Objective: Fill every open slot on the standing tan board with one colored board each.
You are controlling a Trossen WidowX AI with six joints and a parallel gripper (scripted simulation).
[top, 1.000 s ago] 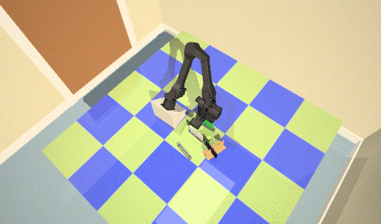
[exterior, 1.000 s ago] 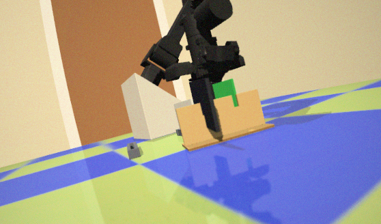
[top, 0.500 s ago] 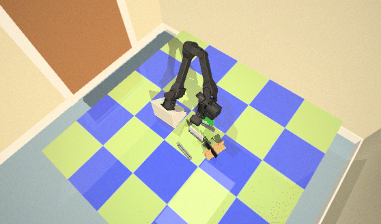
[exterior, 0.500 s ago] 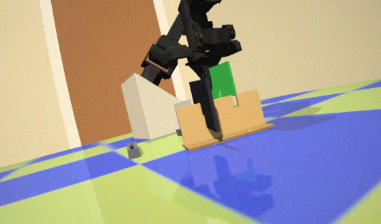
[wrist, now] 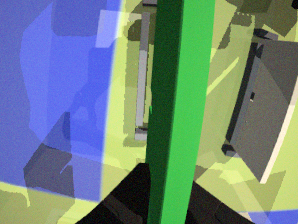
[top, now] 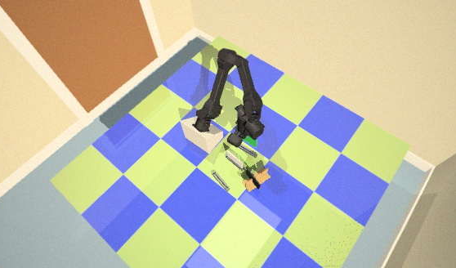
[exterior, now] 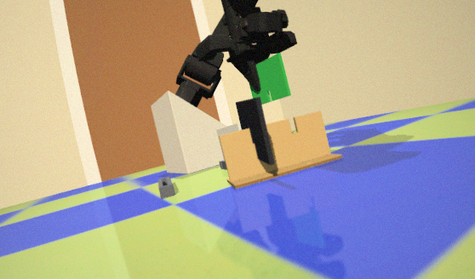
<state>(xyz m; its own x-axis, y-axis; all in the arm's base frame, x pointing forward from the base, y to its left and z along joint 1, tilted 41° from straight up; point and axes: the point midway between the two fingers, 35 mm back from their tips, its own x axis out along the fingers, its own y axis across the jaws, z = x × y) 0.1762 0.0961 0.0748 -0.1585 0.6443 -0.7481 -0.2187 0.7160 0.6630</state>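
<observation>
My gripper (exterior: 259,80) (wrist: 153,173) is shut on the green board (top: 250,141) (exterior: 274,76) (wrist: 187,100), which hangs upright in the air behind the tan board, its thin notch facing down. The tan board (top: 264,176) (exterior: 309,128) stands on its base. The black board (top: 252,178) (exterior: 251,114) stands crosswise in it. An open slot shows to the right of the black board in the exterior view. A pale board (top: 234,158) (wrist: 270,100) stands in a holder. The far finger is hidden behind the green board in the exterior view.
A grey holder (top: 248,149) (wrist: 142,85) lies below the green board, empty. Another empty holder (top: 220,180) (exterior: 168,188) lies to the left of the tan board. A large white block (top: 203,137) (exterior: 181,136) stands at the arm's base.
</observation>
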